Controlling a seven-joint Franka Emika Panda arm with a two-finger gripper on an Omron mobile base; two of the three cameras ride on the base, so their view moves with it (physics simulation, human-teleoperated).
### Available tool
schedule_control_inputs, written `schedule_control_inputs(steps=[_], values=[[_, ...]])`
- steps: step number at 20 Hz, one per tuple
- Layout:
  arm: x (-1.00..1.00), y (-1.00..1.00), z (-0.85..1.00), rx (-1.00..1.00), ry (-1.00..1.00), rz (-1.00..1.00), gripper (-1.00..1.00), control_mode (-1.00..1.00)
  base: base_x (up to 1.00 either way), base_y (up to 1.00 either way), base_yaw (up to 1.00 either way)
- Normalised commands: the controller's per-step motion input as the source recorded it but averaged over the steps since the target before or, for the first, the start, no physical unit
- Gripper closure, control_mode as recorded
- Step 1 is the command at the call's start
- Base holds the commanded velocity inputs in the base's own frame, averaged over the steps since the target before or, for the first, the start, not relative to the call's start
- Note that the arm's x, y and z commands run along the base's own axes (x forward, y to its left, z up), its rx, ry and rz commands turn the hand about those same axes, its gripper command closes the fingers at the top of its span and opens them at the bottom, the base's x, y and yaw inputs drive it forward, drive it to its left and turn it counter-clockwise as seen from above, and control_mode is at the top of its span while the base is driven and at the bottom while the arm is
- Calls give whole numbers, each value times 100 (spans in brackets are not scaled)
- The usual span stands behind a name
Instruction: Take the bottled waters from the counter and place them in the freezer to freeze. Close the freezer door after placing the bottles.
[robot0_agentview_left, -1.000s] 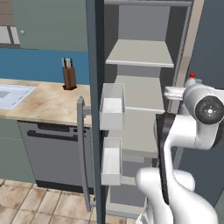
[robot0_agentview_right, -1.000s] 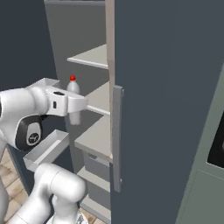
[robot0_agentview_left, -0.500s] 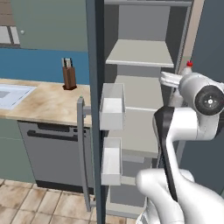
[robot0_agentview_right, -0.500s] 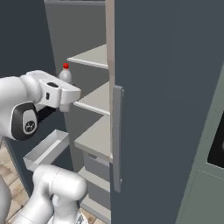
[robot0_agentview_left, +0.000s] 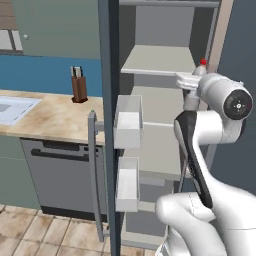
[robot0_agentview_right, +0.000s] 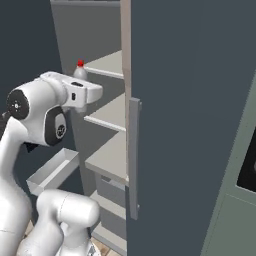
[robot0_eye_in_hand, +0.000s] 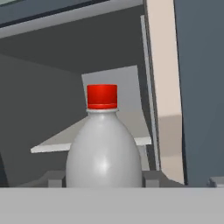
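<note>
1. Gripper (robot0_eye_in_hand: 103, 177) closed partway on the red-capped bottle (robot0_eye_in_hand: 103, 144), one dark finger tip (robot0_eye_in_hand: 55, 178) at each side of the whitish body; bottle upright, held firmly.
2. Seen from the left base view: only the red cap and whitish neck of the red-capped bottle (robot0_agentview_left: 201, 66) peeking above the white hand, right at the front edge of the freezer (robot0_agentview_left: 165, 100) opening, near its right side wall.
3. Seen from the right base view: red-capped bottle (robot0_agentview_right: 80, 71) raised level with the upper shelf (robot0_agentview_right: 107, 64), just beside its front edge; whether over the shelf or just short of it, hard to tell.
4. Freezer door (robot0_agentview_left: 109, 125) swung wide open, edge-on in the left base view, long bar handle (robot0_agentview_left: 93, 170) on the outside, two white bins (robot0_agentview_left: 128, 121) on the inside, one above the other.
5. Inside the freezer: pale shelves stacked one over another, a lower shelf (robot0_agentview_right: 107, 157) below the upper ones.
6. Further left: counter (robot0_agentview_left: 55, 116) with a knife block (robot0_agentview_left: 77, 84) standing near the back wall, pale sink (robot0_agentview_left: 12, 107) at the far left, dark dishwasher front (robot0_agentview_left: 60, 175) below.
</note>
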Motion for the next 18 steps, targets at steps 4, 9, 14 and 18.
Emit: schedule_control_inputs(steps=[4,9,14,18], values=[[55,0,40,-6,0,1,100,-100,0,0,0],[82,2,24,-7,0,0,100,-100,0,0,0],[72,4,16,-7,0,0,100,-100,0,0,0],[69,9,27,-12,0,0,100,-100,0,0,0]])
